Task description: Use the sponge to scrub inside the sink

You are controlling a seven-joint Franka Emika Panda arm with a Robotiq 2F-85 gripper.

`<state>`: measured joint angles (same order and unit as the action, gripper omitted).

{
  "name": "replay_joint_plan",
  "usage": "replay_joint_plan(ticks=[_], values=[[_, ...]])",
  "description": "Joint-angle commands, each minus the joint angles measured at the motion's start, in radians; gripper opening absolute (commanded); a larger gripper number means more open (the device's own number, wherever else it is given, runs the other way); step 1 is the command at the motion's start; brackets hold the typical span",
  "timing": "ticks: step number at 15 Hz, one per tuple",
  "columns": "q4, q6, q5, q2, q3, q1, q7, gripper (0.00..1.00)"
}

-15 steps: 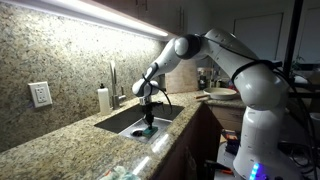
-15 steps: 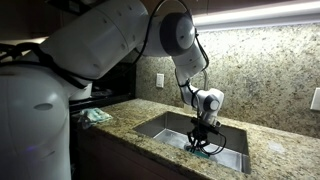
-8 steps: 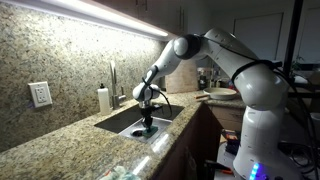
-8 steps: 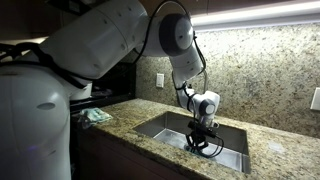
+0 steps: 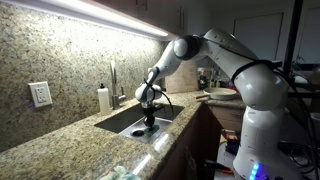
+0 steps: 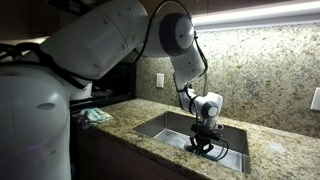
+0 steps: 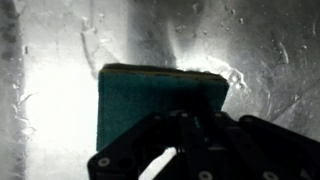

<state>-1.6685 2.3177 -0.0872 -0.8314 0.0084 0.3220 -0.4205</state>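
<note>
The sink (image 5: 118, 122) is a grey steel basin set in speckled granite; it also shows in the other exterior view (image 6: 160, 126). My gripper (image 5: 148, 124) reaches down into the basin, as both exterior views show (image 6: 202, 146). In the wrist view the teal-blue sponge (image 7: 150, 95) lies flat against the wet steel floor (image 7: 60, 40), and my gripper (image 7: 185, 125) is shut on its near edge. The sponge shows as a small teal spot under the fingers (image 5: 148, 131). The drain shows just left of the sponge in the first exterior view.
A slim chrome tap (image 5: 112, 80) and a white soap bottle (image 5: 103, 98) stand behind the basin. A wall outlet (image 5: 40, 94) is on the granite backsplash. A teal cloth (image 6: 95, 116) lies on the counter. Basin walls are close around the gripper.
The gripper with the sponge has slid a short way across the basin floor, toward the right in the second exterior view. It stays down in the sink.
</note>
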Motion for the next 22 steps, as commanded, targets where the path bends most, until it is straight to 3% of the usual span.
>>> replay_joint_plan(ticks=[1, 8, 17, 22], values=[[0.069, 0.04, 0.03, -0.04, -0.049, 0.003, 0.027, 0.09], [0.236, 0.032, 0.052, -0.091, -0.078, 0.004, 0.025, 0.09], [-0.06, 0.053, 0.019, 0.09, -0.059, 0.013, 0.019, 0.09], [-0.088, 0.064, 0.029, 0.071, -0.062, -0.004, 0.038, 0.09]])
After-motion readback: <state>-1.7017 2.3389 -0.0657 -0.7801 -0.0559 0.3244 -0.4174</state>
